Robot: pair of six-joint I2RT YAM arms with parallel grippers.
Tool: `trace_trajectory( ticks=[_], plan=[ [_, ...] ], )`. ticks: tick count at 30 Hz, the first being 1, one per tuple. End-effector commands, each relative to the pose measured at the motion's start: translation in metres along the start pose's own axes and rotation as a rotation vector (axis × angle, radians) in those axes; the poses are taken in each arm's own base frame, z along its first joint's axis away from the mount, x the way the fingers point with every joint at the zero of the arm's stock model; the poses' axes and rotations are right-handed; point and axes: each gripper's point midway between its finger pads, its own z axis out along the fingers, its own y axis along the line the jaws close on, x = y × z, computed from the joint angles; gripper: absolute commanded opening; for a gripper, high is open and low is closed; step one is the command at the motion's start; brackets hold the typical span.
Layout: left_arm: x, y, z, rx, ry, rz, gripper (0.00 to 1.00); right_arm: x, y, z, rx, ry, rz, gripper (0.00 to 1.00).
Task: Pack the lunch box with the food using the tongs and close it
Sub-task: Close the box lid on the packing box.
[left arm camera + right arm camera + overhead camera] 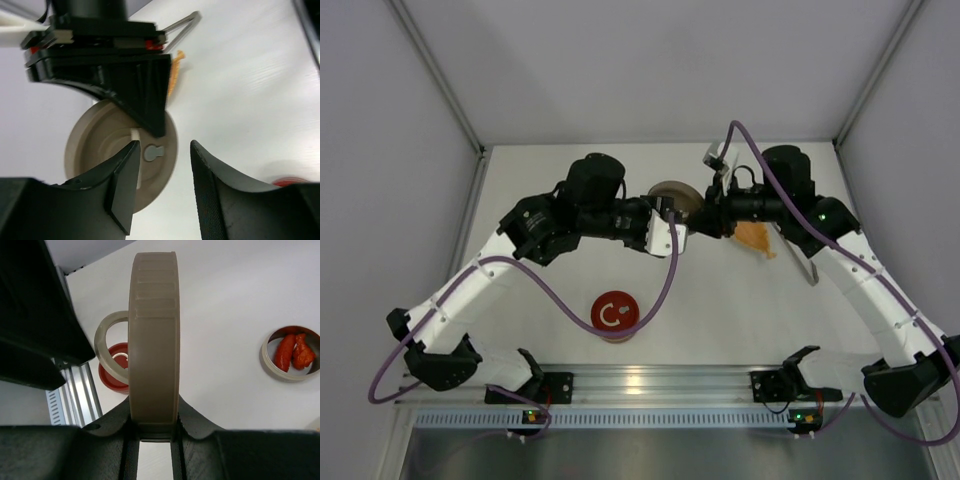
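A round beige lid with a ribbed rim [152, 330] is found pinched on edge between the pads of the right gripper [152, 410]. It is held upright over the far middle of the white table [740, 320], with its beige ring handle [102, 347] projecting to one side. The left gripper [165, 146] is observed close in front of the lid, its jaws partly spread with nothing between them. The round beige tin [264, 359] of the lunch box is seen standing open on the table, apart from the lid, with two chunky red pieces [292, 352] lying inside it; no orange-yellow piece can be made out. The slender grey metal tongs [807, 268] are noted lying unheld beside the orange leaf-shaped dish [757, 238]. The lid is judged rigid and light, probably moulded plastic. Purchase should be given by the ribbing, yet a disc gripped at one point of its rim is considered liable to pivot, so a hold by the ring handle is advised. The red pieces are judged small, light and smooth, likely to slip if squeezed at their ends. The tongs are judged thin and springy, best taken at mid-arm. No brand or label can be read; a white curled mark on the round red disc [613, 314] near the arm bases is not legible as writing.
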Motion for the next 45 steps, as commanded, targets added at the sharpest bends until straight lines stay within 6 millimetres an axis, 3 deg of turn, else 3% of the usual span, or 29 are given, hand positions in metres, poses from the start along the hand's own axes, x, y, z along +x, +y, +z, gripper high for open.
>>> trace_trajectory(
  ticks=[1, 6, 9, 10, 11, 12, 17, 19, 24, 28, 33, 39, 45],
  plan=[
    [-0.025, -0.03, -0.012, 0.165, -0.087, -0.032, 0.49, -0.022, -0.002, -0.009, 0.05, -0.07, -0.125, 0.0],
    [-0.018, -0.049, -0.019, 0.252, -0.046, -0.076, 0.47, -0.03, -0.01, -0.013, 0.092, -0.087, -0.151, 0.0],
    [-0.018, -0.033, -0.027, 0.109, -0.044, -0.101, 0.54, -0.034, -0.008, -0.015, 0.082, -0.1, -0.174, 0.0],
    [-0.029, -0.013, -0.029, 0.008, -0.091, -0.07, 0.56, -0.034, -0.008, -0.015, 0.079, -0.1, -0.178, 0.0],
    [-0.035, -0.007, -0.043, -0.061, -0.113, -0.069, 0.57, -0.035, -0.007, -0.016, 0.076, -0.108, -0.187, 0.0],
    [-0.023, -0.007, -0.041, -0.098, -0.082, -0.083, 0.59, -0.035, -0.006, -0.016, 0.067, -0.109, -0.195, 0.0],
    [-0.03, 0.021, -0.062, -0.249, -0.106, -0.128, 0.58, -0.033, -0.003, -0.016, 0.045, -0.104, -0.233, 0.0],
    [-0.032, 0.027, -0.065, -0.265, -0.115, -0.135, 0.55, -0.032, -0.001, -0.016, 0.028, -0.1, -0.244, 0.0],
    [-0.009, 0.036, -0.06, -0.272, -0.058, -0.167, 0.5, -0.034, 0.013, -0.021, -0.027, -0.117, -0.296, 0.0],
    [0.003, 0.051, -0.059, -0.288, -0.061, -0.204, 0.54, -0.03, 0.025, -0.026, -0.077, -0.124, -0.339, 0.0],
    [0.004, 0.06, -0.055, -0.233, -0.105, -0.26, 0.62, -0.025, 0.039, -0.033, -0.132, -0.123, -0.426, 0.0],
    [-0.006, 0.037, -0.045, -0.058, -0.176, -0.308, 0.65, -0.023, 0.045, -0.034, -0.161, -0.114, -0.445, 0.0],
    [-0.013, 0.019, -0.041, 0.041, -0.219, -0.348, 0.58, -0.024, 0.047, -0.033, -0.172, -0.118, -0.452, 0.0]
  ],
)
